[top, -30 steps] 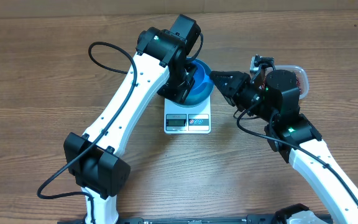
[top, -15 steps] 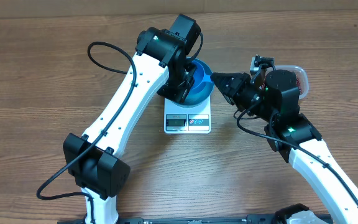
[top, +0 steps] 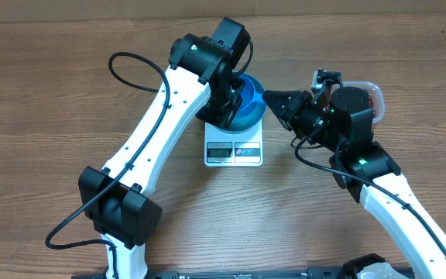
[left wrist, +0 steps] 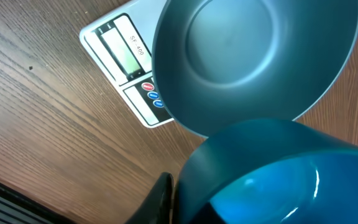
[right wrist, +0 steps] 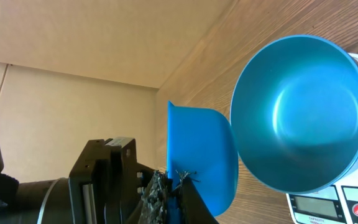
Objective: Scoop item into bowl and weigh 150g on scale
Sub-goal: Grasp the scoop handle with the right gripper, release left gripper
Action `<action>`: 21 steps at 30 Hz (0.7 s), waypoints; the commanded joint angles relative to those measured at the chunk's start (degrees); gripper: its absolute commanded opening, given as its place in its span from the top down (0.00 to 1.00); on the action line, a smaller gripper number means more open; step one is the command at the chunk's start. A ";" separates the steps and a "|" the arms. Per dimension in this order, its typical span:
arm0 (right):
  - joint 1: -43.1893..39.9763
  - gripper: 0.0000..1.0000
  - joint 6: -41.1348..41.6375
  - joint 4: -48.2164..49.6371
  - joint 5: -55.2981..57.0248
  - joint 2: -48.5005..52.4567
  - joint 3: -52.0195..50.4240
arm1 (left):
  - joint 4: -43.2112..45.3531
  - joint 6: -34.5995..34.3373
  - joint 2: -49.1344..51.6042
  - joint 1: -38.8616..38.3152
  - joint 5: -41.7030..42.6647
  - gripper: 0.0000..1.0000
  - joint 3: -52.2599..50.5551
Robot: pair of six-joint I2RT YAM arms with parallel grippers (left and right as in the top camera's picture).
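Clamping the small blue scoop (right wrist: 201, 155) by its handle, the right gripper (right wrist: 169, 186) has its fingers squeezed tight. The scoop is tipped on edge above the blue bowl (right wrist: 297, 112). The bowl sits on the white scale (top: 234, 151), smooth inner wall in plain view. The left gripper (top: 229, 105) is at the scoop's rim; can't tell if it is gripping or released. The beans (top: 375, 99) show as dark red in the clear tub (top: 368, 87) behind the right arm.

The left arm (top: 163, 122) and right arm (top: 397, 200) have white shells with small dark holes, blocky black joints and looping black cables (top: 134, 60). The right hand (top: 270, 98) is black, with green lights (top: 360, 162) behind it.
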 commanded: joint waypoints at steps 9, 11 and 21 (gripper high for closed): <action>0.11 0.96 -0.39 -0.04 -0.31 -0.02 1.36 | 0.07 -0.74 -1.88 -0.07 -3.61 0.02 1.33; 0.11 0.96 -0.39 -0.02 -0.26 -0.02 1.36 | 0.04 -0.72 -1.88 -0.04 -3.61 0.00 1.33; 0.11 0.96 -0.44 -0.26 -0.17 -0.02 1.36 | -0.13 4.31 -2.58 0.63 -3.58 0.00 1.36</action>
